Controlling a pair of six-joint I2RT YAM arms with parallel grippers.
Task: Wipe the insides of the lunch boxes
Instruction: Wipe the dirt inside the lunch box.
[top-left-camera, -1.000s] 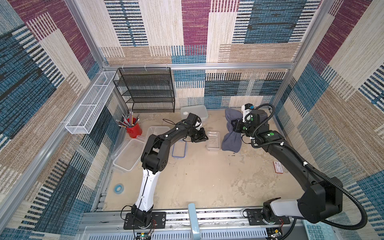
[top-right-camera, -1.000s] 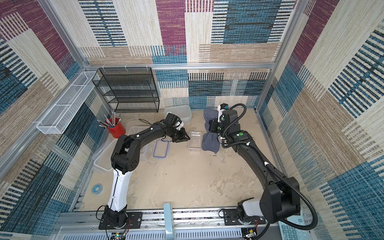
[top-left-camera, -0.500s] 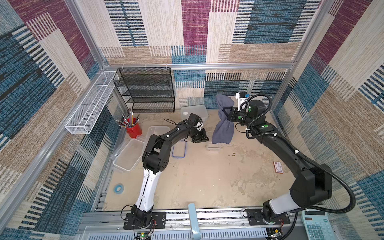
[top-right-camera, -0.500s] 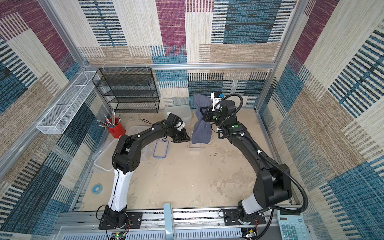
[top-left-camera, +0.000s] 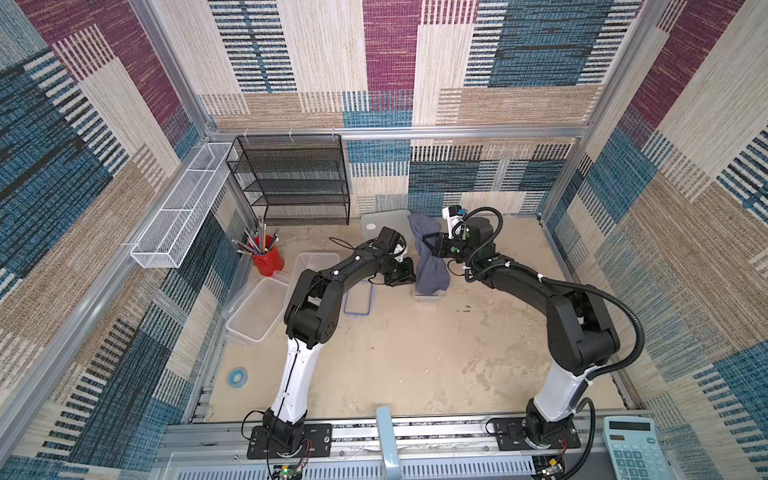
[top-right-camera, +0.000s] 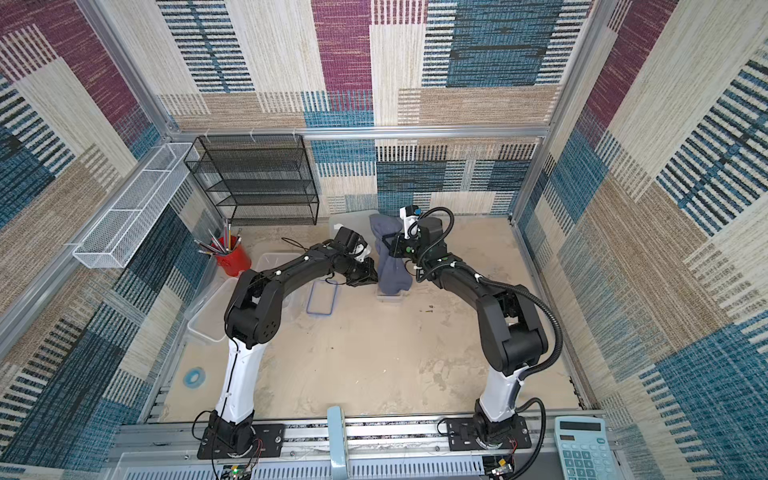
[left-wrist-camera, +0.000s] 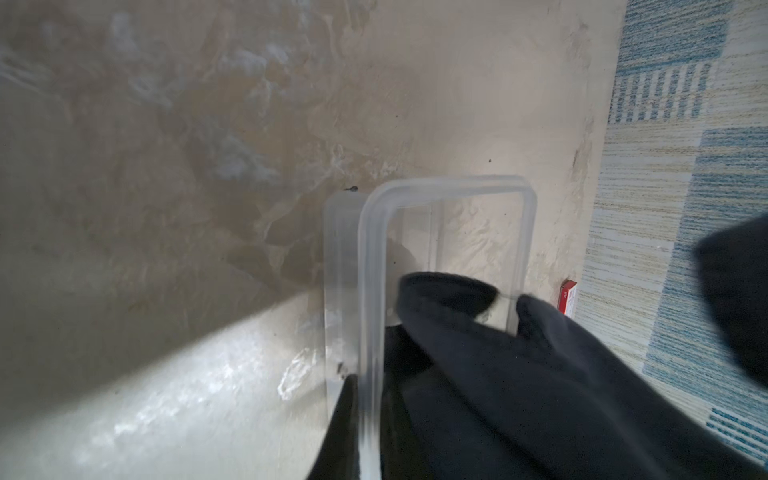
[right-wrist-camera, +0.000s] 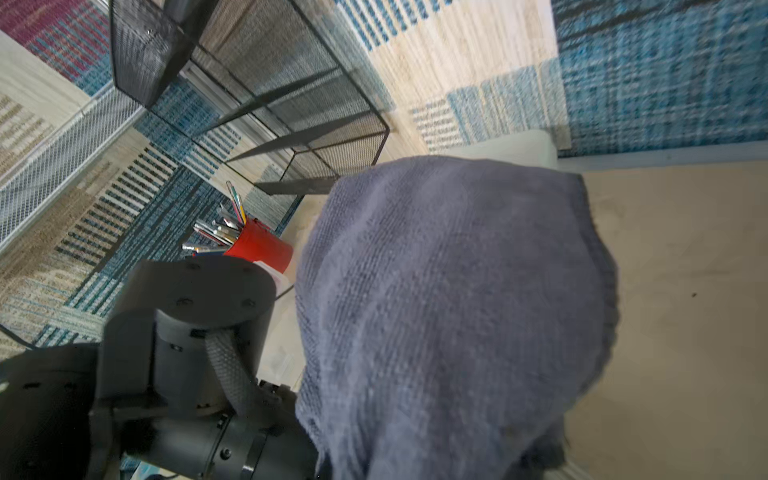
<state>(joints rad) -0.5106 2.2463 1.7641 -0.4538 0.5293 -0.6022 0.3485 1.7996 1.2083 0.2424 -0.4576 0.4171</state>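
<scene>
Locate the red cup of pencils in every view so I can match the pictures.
In both top views: the red cup stands left of centre, near the left wall.
Left wrist: not in it.
Right wrist: the red cup shows between the grey-blue cloth and the patterned wall.
Shared landmark: the black mesh rack, close behind the cup.

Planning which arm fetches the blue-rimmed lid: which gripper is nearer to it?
Left. The left gripper sits low just beside the lid; the right gripper is raised farther off, past the cloth it holds.
</scene>
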